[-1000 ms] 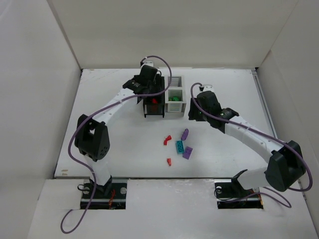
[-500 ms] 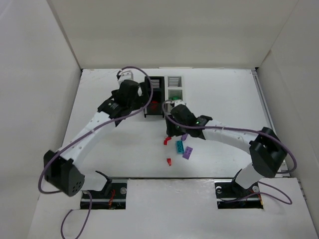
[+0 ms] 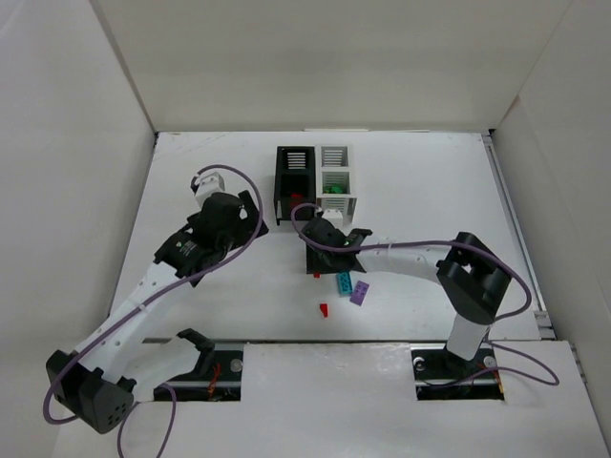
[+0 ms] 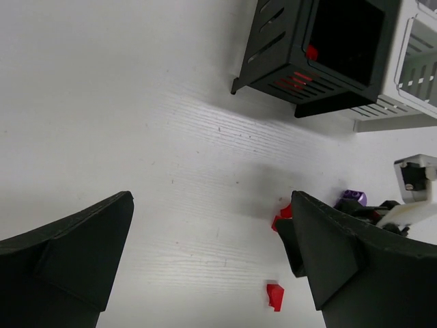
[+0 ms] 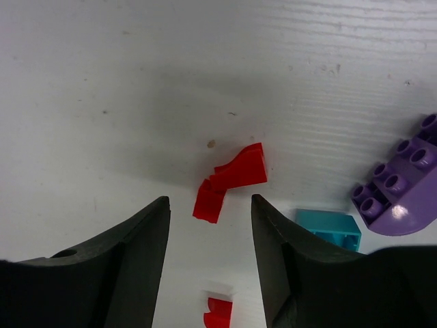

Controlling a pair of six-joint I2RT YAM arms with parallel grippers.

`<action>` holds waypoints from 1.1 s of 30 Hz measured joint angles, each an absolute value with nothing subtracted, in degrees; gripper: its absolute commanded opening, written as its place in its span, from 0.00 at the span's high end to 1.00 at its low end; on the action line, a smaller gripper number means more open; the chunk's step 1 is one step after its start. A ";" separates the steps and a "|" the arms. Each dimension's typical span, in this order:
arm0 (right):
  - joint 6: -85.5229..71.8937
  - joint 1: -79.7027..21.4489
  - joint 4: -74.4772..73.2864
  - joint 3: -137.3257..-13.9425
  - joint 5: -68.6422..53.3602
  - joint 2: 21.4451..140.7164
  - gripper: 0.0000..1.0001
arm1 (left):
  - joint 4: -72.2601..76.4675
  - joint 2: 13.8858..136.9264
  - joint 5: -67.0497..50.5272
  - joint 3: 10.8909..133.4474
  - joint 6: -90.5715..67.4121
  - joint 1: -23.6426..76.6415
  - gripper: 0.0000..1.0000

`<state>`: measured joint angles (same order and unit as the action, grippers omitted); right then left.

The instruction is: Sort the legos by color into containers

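The black bin (image 3: 294, 172) and the white bin (image 3: 336, 176) stand side by side at the back centre. A red brick (image 3: 296, 197) lies in the black bin and a green one (image 3: 334, 189) in the white bin. My right gripper (image 3: 320, 254) is open, low over a red piece (image 5: 232, 179), fingers on either side of it (image 5: 209, 205). A teal brick (image 5: 330, 229), a purple brick (image 5: 399, 188) and a small red brick (image 5: 218, 313) lie nearby. My left gripper (image 3: 246, 218) is open and empty, left of the bins (image 4: 212, 260).
The left wrist view shows the black bin (image 4: 321, 48) with its red brick (image 4: 311, 52), the white bin (image 4: 416, 61) and the small red brick (image 4: 274, 296) on the white table. Tall white walls enclose the table on three sides.
My left gripper has pulled back from over the black bin to the left and nearer. My right gripper has swung from beside the white bin down over the loose red piece.
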<state>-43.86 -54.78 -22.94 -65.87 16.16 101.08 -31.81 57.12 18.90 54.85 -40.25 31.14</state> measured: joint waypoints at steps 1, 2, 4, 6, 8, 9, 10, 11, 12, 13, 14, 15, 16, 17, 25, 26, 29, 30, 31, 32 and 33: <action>-44.84 -54.78 -23.46 -65.91 16.71 101.54 0.45 | -32.05 56.34 18.92 54.76 -40.42 31.14 0.00; -45.58 -54.81 -23.99 -65.93 17.17 101.89 0.45 | -32.25 55.68 18.94 54.76 -40.60 31.14 0.00; -46.72 -54.87 -24.36 -65.98 17.72 102.41 0.46 | -32.58 54.92 18.98 54.76 -40.71 31.14 0.00; -47.46 -54.98 -24.84 -66.24 18.20 102.89 0.46 | -32.86 54.68 19.11 54.76 -40.73 31.20 0.00; -47.86 -55.24 -25.34 -66.96 18.68 103.59 0.48 | -33.01 54.68 19.14 54.76 -40.75 31.46 0.00; -47.92 -55.40 -25.39 -67.37 18.76 103.98 0.50 | -33.10 54.68 19.16 54.74 -40.73 31.55 0.00; -47.97 -55.53 -25.39 -67.75 18.94 104.40 0.51 | -33.17 54.68 19.16 54.74 -40.73 31.59 0.00; -48.05 -55.64 -25.50 -68.10 19.05 104.79 0.51 | -33.19 54.68 19.16 54.74 -40.73 31.73 0.00; -48.07 -55.77 -25.54 -68.38 19.18 105.23 0.51 | -33.26 54.68 19.16 54.74 -40.73 31.79 0.00; -48.10 -55.88 -25.58 -68.60 19.35 105.65 0.51 | -33.28 54.65 19.16 54.70 -40.73 31.79 0.00; -48.12 -55.99 -25.56 -68.71 19.46 106.02 0.51 | -33.28 54.61 19.18 54.61 -40.73 31.79 0.00; -48.18 -56.01 -25.67 -68.75 19.49 106.34 0.51 | -33.23 54.57 19.18 54.41 -40.73 31.79 0.00; -48.25 -56.03 -25.74 -68.75 19.59 106.56 0.51 | -33.32 54.50 19.18 54.22 -40.73 31.79 0.00; -48.25 -56.10 -25.74 -68.75 19.59 106.56 0.54 | -33.32 54.43 19.18 53.98 -40.73 31.79 0.00; -48.58 -57.06 -27.83 -68.86 20.93 106.59 0.74 | -33.69 53.47 19.20 53.43 -40.75 31.79 0.00; -48.66 -57.21 -28.12 -68.88 21.17 106.59 0.76 | -33.69 53.43 19.20 53.34 -40.77 31.79 0.00; -48.97 -57.80 -28.71 -68.97 21.58 106.52 0.79 | -33.71 53.43 19.42 53.21 -40.77 31.79 0.00; -49.10 -58.02 -28.99 -68.97 21.63 106.39 0.80 | -33.69 53.43 19.51 53.21 -40.77 31.79 0.00; -49.08 -58.26 -29.52 -68.95 21.67 106.15 0.80 | -33.71 53.43 19.55 53.21 -40.77 31.79 0.00; -49.04 -58.52 -29.95 -68.97 21.74 105.75 0.80 | -33.71 53.43 19.57 53.21 -40.77 31.79 0.00; -48.88 -58.65 -30.39 -69.08 21.89 105.30 0.82 | -33.69 53.43 19.59 53.21 -40.77 31.79 0.00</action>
<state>-48.88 -58.65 -30.39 -69.08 21.89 105.30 -33.69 53.43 19.59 53.21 -40.77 31.79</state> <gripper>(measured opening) 0.261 0.993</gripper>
